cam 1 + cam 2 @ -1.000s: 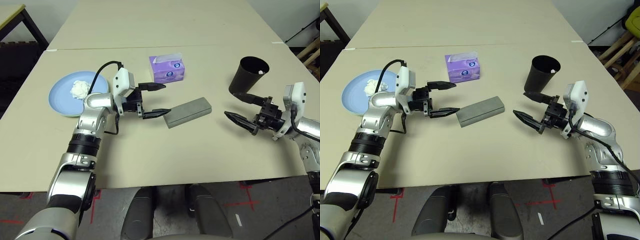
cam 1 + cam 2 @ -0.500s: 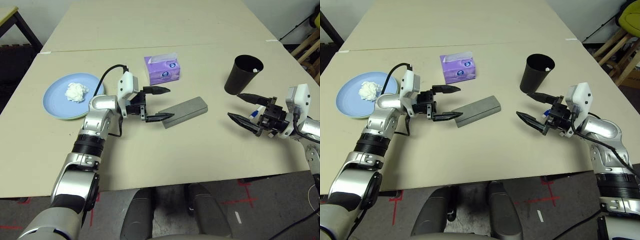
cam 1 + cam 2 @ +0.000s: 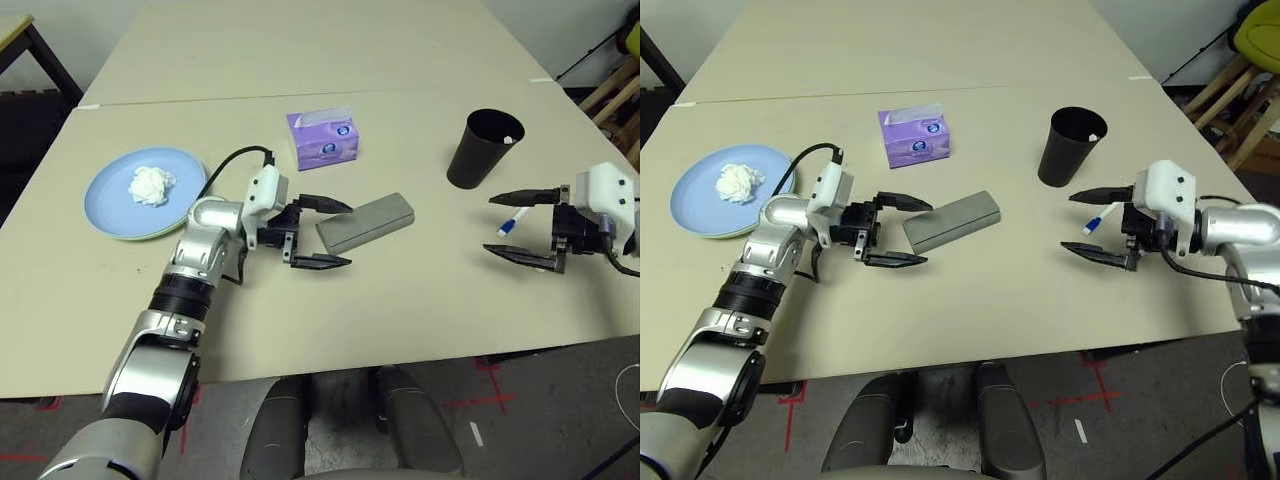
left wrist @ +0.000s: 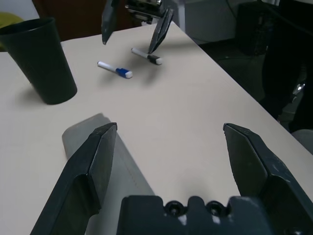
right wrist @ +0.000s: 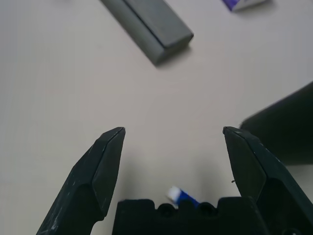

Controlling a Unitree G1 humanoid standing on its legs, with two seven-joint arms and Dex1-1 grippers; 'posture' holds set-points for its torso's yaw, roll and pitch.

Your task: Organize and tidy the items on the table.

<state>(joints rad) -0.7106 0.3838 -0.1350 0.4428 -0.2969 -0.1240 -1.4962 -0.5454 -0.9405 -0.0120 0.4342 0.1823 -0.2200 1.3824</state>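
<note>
Both end effectors gape wide, left end effector (image 3: 318, 233) beside the matte grey oblong glasses case (image 3: 365, 222).

1. A pale beige tabletop (image 3: 330, 320) is seen, with a seam across the upper part of the frame.
2. A light blue plate (image 3: 110, 205) lies at the left.
3. A purple tissue box (image 3: 323, 140) stands upper centre.
4. A grey oblong glasses case (image 3: 365, 222) lies centre.
5. A black tapered cup (image 3: 478, 150) stands upper right, with a blue-and-white marker (image 3: 512, 222) just below it.
</note>
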